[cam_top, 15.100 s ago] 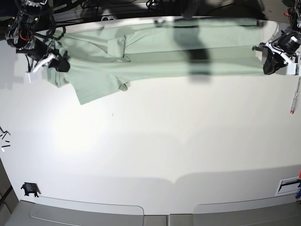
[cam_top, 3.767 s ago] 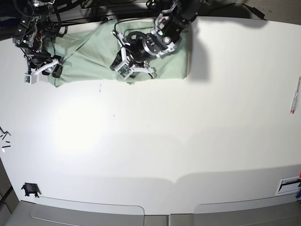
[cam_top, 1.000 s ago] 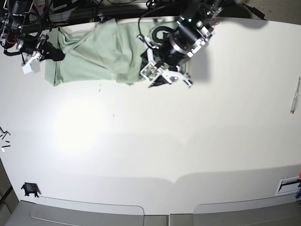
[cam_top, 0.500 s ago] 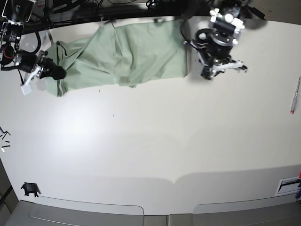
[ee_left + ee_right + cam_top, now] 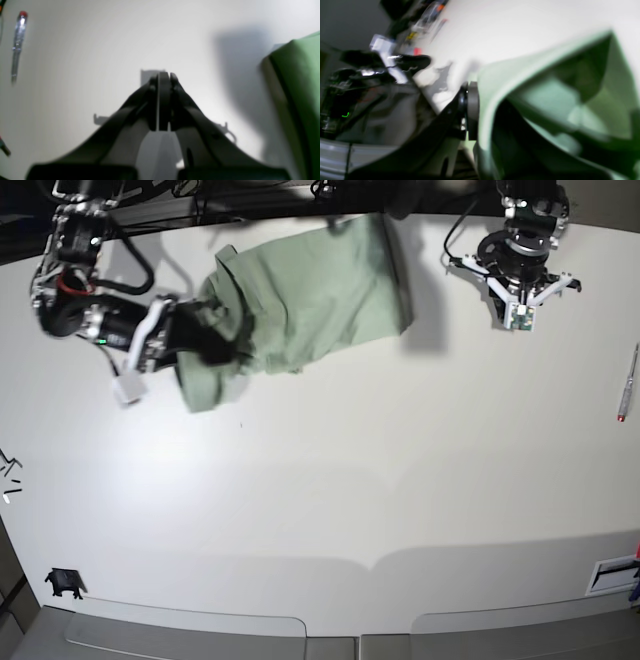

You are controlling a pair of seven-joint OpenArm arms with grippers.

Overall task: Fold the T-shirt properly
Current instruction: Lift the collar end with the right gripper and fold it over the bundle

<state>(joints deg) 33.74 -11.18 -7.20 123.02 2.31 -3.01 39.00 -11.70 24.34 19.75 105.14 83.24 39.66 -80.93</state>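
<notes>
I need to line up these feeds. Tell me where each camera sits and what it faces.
Base: overhead, looking down on the table; both arms show.
Left wrist: behind the left claw, shut, empty, over bare table; pen at left.
Right wrist: behind the right claw, shut on the T-shirt.
Shared: the T-shirt appears in all three; the pen in base and left wrist.

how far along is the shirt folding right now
Partly done. The pale mint-green cloth T-shirt already lies doubled into a shorter shape at the far edge of the white table, though crooked and bunched. In hand: the right gripper is clamped on the shirt's edge, pulling one end across. The left gripper is shut, empty and off the cloth. Left: squaring up and the final folds.
</notes>
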